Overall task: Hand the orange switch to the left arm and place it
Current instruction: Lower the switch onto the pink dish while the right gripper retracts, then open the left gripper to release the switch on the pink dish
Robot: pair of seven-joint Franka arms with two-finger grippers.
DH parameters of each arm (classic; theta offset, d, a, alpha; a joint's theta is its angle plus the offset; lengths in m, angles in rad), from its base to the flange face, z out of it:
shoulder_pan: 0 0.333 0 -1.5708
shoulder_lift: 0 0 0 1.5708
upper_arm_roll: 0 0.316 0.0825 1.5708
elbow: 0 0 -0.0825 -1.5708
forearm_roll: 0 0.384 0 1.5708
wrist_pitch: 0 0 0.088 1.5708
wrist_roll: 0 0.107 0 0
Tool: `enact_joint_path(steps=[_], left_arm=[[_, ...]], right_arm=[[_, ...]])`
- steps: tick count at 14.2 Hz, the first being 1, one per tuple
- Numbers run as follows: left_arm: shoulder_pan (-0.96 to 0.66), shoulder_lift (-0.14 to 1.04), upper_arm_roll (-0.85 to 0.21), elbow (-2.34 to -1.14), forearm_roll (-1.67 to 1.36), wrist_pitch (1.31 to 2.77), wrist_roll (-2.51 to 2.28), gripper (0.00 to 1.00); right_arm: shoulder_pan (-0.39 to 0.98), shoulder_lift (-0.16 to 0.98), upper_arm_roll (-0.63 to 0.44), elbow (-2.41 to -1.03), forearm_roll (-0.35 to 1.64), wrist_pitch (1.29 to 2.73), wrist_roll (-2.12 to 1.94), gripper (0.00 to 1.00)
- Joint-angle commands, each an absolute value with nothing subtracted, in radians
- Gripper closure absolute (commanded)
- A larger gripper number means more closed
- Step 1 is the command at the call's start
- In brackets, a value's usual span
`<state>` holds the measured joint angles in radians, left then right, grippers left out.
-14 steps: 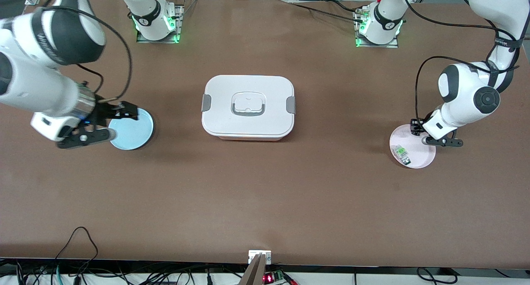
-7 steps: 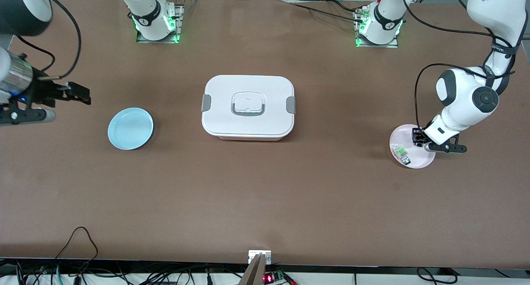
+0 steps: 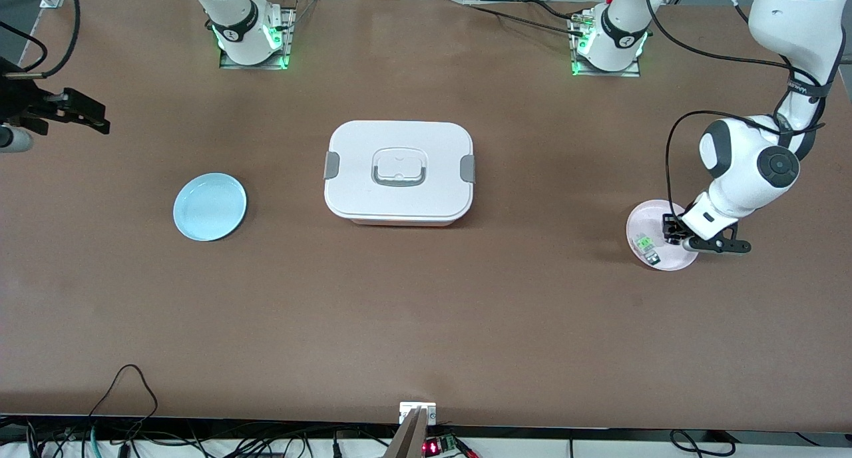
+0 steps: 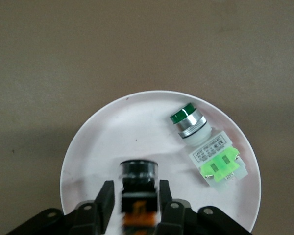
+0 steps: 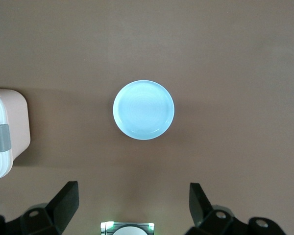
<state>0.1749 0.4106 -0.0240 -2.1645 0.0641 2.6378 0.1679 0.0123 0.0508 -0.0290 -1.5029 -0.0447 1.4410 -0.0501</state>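
A broad brown table (image 3: 426, 311) fills the scene under even overhead light. Along its edge at 6 o'clock, black cables (image 3: 133, 431) tangle beside a small metal bracket (image 3: 417, 413) and a board with a red display (image 3: 431, 447). At 12 o'clock, green lights (image 3: 283, 62) glow on two metal mounting plates (image 3: 229, 62).

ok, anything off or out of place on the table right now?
Nothing stands out. The box sits square with its lid on, and the blue plate is bare. The green switch lies on its side on the pink plate beside the orange switch, which sits between the left gripper fingers. The right gripper hangs open above the blue plate.
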Motion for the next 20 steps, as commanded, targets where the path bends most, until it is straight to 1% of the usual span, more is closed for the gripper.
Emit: enact_joint_path(steps=[1, 3, 5, 8, 10, 12, 13, 14, 16, 19, 20], left_arm=[[0.166, 0.419, -0.009, -2.135, 0.084, 2.637, 0.163, 0.00], [0.166, 0.411, -0.009, -2.137, 0.084, 2.638, 0.163, 0.00], [0.167, 0.373, -0.011, -2.148, 0.090, 2.634, 0.161, 0.00], [0.166, 0.276, -0.012, -2.206, 0.091, 2.606, 0.166, 0.00], [0.158, 0.160, -0.017, -2.195, 0.092, 2.542, 0.172, 0.00], [0.155, 0.051, -0.026, -2.157, 0.091, 2.420, 0.172, 0.00], [0.150, 0.004, -0.044, -2.119, 0.091, 2.333, 0.170, 0.00], [0.146, -0.036, -0.084, -2.067, 0.087, 2.230, 0.166, 0.00], [0.146, -0.075, -0.097, -1.947, 0.084, 2.027, 0.166, 0.00], [0.144, -0.094, -0.094, -1.801, 0.074, 1.803, 0.164, 0.00], [0.143, -0.095, -0.098, -1.749, 0.074, 1.758, 0.164, 0.00]], right_arm=[[-0.002, 0.046, -0.026, -1.488, -0.035, 1.430, -0.049, 0.00], [0.006, 0.046, -0.025, -1.467, -0.037, 1.430, -0.051, 0.00], [0.017, 0.049, -0.023, -1.447, -0.037, 1.430, -0.052, 0.00], [0.023, 0.048, -0.005, -1.445, -0.044, 1.431, -0.048, 0.00], [0.023, 0.046, -0.002, -1.445, -0.038, 1.428, -0.023, 0.00], [0.023, 0.046, -0.003, -1.445, -0.031, 1.428, -0.025, 0.00], [0.023, 0.046, -0.003, -1.445, -0.006, 1.427, -0.025, 0.00], [0.023, 0.046, -0.006, -1.445, 0.012, 1.422, -0.026, 0.00], [0.021, 0.038, -0.005, -1.445, 0.014, 1.387, -0.017, 0.00], [0.021, 0.037, -0.002, -1.443, 0.005, 1.391, -0.026, 0.00], [0.023, 0.038, -0.002, -1.443, 0.002, 1.396, -0.028, 0.00]])
